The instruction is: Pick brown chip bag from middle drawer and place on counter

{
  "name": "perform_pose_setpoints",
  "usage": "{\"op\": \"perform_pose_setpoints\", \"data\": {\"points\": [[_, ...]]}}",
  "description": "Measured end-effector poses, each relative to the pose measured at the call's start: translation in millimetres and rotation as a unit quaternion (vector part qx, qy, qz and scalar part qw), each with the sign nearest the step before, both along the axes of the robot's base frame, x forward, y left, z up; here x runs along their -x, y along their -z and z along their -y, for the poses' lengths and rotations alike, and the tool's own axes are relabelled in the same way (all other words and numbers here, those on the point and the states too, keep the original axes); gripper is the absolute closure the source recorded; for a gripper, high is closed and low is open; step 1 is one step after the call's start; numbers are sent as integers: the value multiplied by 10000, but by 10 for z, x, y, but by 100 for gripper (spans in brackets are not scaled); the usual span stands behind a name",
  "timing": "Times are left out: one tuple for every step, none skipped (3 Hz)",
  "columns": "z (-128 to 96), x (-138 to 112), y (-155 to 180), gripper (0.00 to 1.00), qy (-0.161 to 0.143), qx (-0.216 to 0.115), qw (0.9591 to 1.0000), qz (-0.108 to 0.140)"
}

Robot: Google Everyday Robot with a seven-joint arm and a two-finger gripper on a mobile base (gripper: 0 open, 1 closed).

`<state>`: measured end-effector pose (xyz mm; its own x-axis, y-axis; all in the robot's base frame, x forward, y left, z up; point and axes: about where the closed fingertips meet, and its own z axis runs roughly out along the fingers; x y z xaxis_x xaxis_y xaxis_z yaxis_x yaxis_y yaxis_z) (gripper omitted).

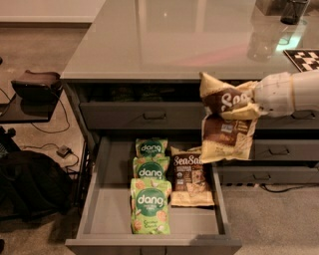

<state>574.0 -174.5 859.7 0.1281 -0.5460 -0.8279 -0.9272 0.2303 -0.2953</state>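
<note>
My gripper (255, 103) is at the right, in front of the counter's edge, shut on the brown chip bag (227, 124). The bag hangs folded from it, above the right side of the open middle drawer (107, 199) and level with the top drawer front. The white arm reaches in from the right edge. A twin brown "Sea Salt" bag (191, 180) still lies flat in the drawer. The glossy grey-green counter (169, 40) spreads behind and above the bag.
Three green "dang" bags (150, 191) lie in a column in the drawer, left of the twin bag. Closed drawer fronts with bar handles (154, 116) sit above and at right. A glass (293, 11) and a checkered board (304, 59) are on the counter's right.
</note>
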Motion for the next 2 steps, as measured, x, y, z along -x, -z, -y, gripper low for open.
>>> {"op": "perform_pose_setpoints", "data": {"points": [[118, 57, -521, 100, 216, -212, 9990, 329], [118, 57, -521, 100, 216, -212, 9990, 329]]}}
